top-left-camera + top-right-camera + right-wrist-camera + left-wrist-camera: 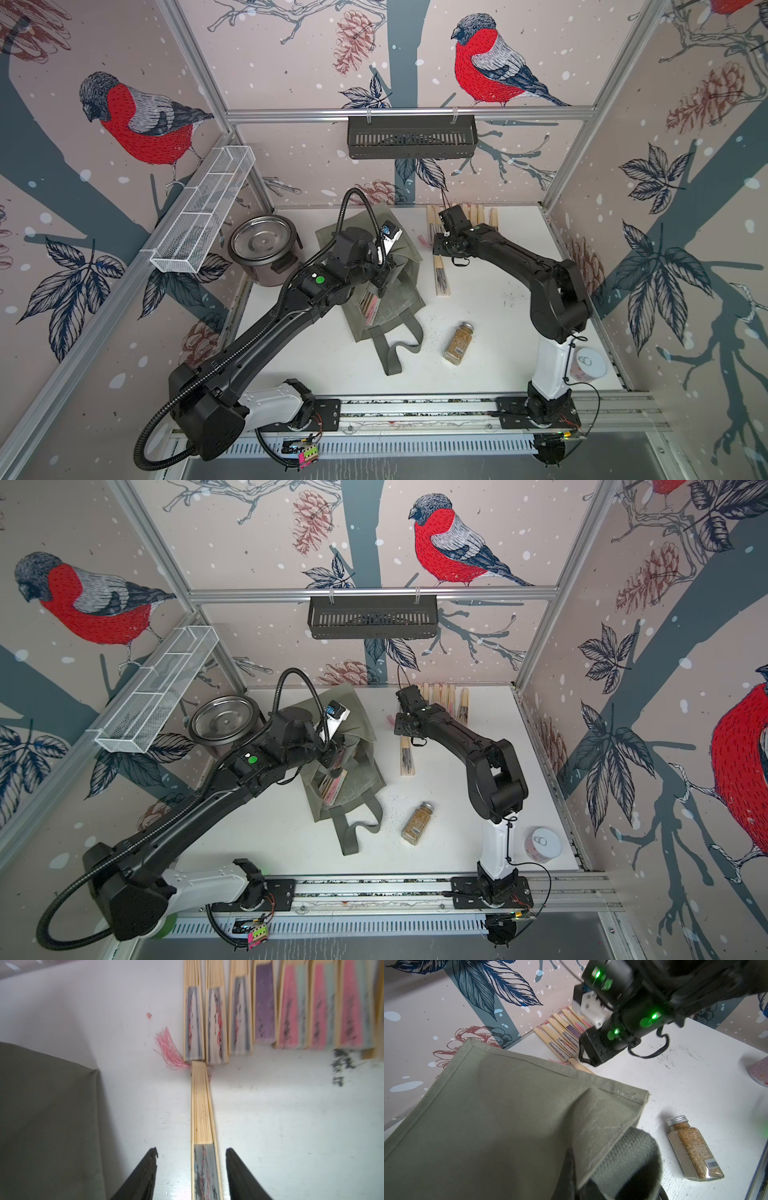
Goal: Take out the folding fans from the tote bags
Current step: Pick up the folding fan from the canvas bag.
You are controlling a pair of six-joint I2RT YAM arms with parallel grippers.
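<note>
Plainly, the right gripper stood open, its jaws clear on either side of a closed fan lying on the white table. Beyond that fan's far end, more folding fans lay in a row by the back wall. Nearby, the left gripper was pinched shut on the tote bag, with several fans showing in its mouth.
</note>
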